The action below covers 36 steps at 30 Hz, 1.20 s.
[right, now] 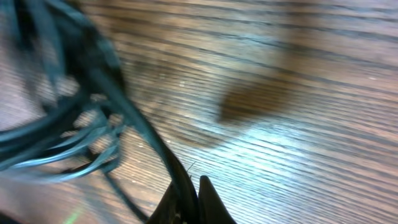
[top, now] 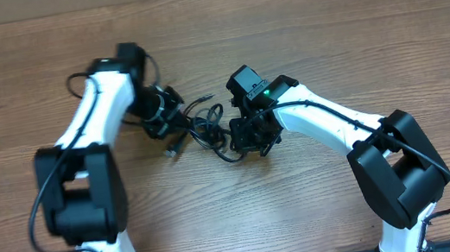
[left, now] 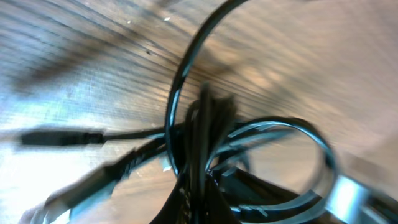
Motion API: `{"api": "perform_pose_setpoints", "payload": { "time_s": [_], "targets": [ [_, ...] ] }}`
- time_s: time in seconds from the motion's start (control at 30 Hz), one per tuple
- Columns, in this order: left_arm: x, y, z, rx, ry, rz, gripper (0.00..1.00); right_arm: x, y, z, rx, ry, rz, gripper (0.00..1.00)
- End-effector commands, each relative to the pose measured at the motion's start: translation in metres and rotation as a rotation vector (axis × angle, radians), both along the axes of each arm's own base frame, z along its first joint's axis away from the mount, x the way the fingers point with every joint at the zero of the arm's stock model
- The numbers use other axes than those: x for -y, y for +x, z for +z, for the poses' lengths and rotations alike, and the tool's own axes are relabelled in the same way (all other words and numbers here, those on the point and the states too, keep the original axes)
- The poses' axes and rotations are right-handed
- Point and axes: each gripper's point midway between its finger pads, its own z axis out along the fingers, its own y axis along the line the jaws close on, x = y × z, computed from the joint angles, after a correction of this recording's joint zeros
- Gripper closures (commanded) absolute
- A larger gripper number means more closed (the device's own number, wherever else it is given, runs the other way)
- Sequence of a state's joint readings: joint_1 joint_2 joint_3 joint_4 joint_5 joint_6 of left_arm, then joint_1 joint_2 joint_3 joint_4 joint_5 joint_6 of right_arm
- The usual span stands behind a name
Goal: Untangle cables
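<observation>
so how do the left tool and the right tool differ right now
The left tool holds the cables from their left side, the right tool from their right. A green light glows just above the right tool; none shows by the left tool. The left tool seems to pinch several strands, the right tool one cord. Both are shut on the cables.

Two arms are showing: left arm, right arm. One worktop. One bunch of cables is held up between the grippers; strands uncountable.
</observation>
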<state>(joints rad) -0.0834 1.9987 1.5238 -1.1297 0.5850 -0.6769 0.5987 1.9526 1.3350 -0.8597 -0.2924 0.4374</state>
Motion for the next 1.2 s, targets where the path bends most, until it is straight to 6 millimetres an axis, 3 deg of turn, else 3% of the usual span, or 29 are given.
{"api": "perform_pose_setpoints", "payload": {
  "time_s": [0.0, 0.1, 0.27, 0.5, 0.57, 0.73, 0.93, 1.1, 1.17],
  "targets": [
    [-0.015, 0.014, 0.057, 0.148, -0.089, 0.048, 0.96, 0.003, -0.005, 0.001, 0.001, -0.012, 0.043, 0.96],
    [-0.041, 0.014, 0.077, 0.197, -0.082, 0.102, 0.96, 0.014, -0.006, -0.003, 0.015, -0.069, 0.080, 0.96],
    [-0.092, 0.006, 0.098, 0.262, -0.033, 0.172, 0.96, 0.050, -0.001, -0.008, 0.039, -0.240, 0.057, 0.96],
    [-0.171, -0.025, 0.080, 0.160, 0.179, 0.283, 0.96, 0.074, 0.015, -0.009, 0.057, -0.286, -0.009, 0.96],
    [-0.182, -0.034, 0.074, 0.134, 0.216, 0.270, 0.96, 0.075, 0.018, -0.009, 0.050, -0.264, -0.041, 0.96],
    [-0.176, -0.049, 0.055, 0.080, 0.231, 0.220, 0.96, 0.053, 0.024, -0.005, 0.049, -0.136, -0.044, 0.96],
    [-0.150, -0.062, 0.021, 0.032, 0.211, 0.150, 0.96, 0.005, 0.024, 0.011, 0.023, 0.132, -0.005, 0.96],
    [-0.129, -0.073, -0.002, 0.008, 0.202, 0.087, 0.84, -0.008, 0.029, 0.018, 0.043, 0.202, 0.008, 0.96],
    [-0.122, -0.075, -0.007, 0.010, 0.201, 0.064, 0.68, -0.008, 0.030, 0.018, 0.045, 0.203, 0.008, 0.96]
  ]
}}
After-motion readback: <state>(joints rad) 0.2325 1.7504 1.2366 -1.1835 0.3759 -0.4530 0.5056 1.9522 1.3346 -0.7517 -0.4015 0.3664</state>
